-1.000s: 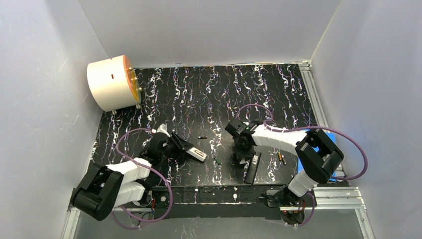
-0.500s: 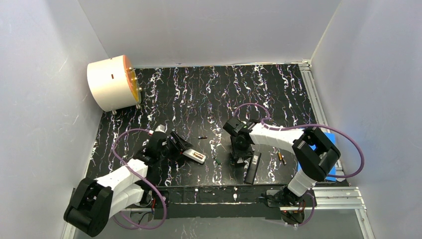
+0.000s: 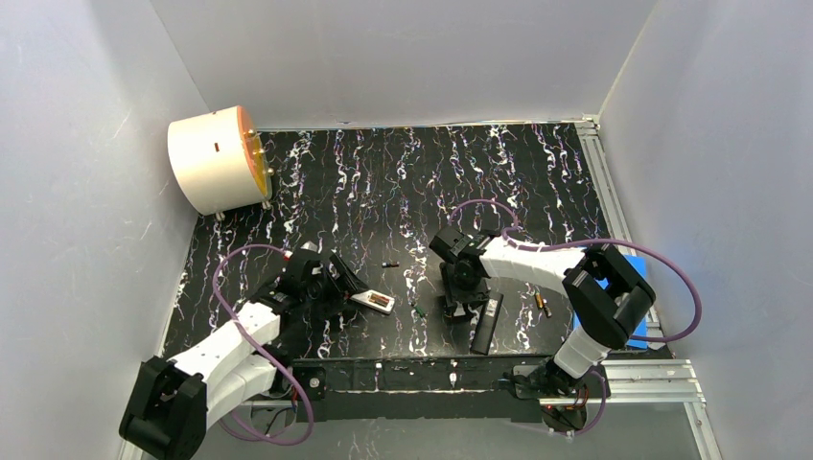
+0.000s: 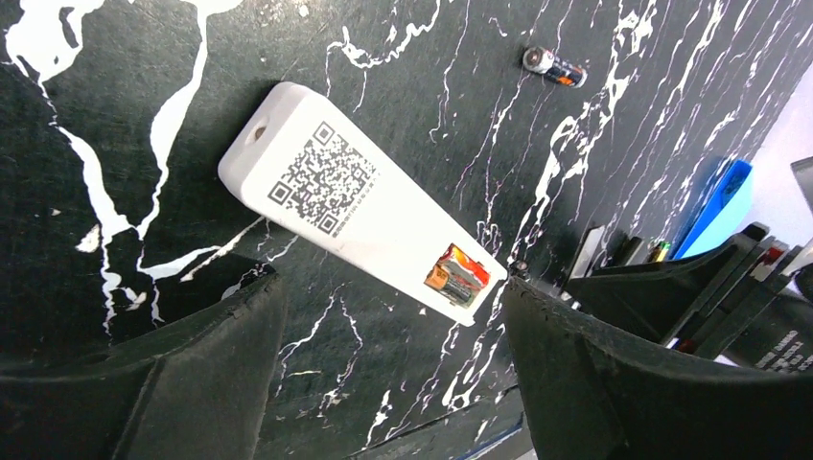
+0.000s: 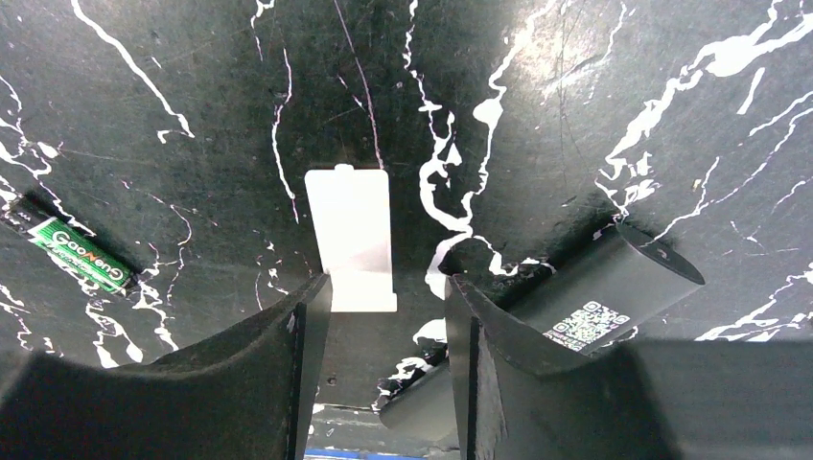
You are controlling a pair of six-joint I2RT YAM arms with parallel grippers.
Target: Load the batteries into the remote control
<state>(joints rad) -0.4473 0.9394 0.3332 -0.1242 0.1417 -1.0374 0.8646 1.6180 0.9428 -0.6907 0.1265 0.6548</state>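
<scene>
A white remote control [image 4: 355, 206] lies back-up on the black marbled table, its end bay uncovered with batteries [image 4: 458, 275] seated in it. My left gripper [image 4: 391, 287] stands open just short of it, touching nothing. In the top view the left gripper [image 3: 347, 284] is left of the white remote control [image 3: 372, 300]. A white battery cover [image 5: 350, 240] lies flat with its near end between the tips of my open right gripper [image 5: 388, 283]. A green battery [image 5: 77, 254] is to its left and a black remote [image 5: 594, 297] to its right. Another loose battery [image 4: 554, 67] lies farther out.
A white drum with an orange face [image 3: 216, 158] stands at the back left. Two more small cells [image 3: 542, 305] lie right of the black remote [image 3: 487, 324]. A blue object [image 3: 638, 333] sits at the right rail. Grey walls enclose the table.
My left gripper has opened wide and let go of the white remote, which shifted slightly left; the left arm stretched out. My right gripper's jaws have widened over the cover.
</scene>
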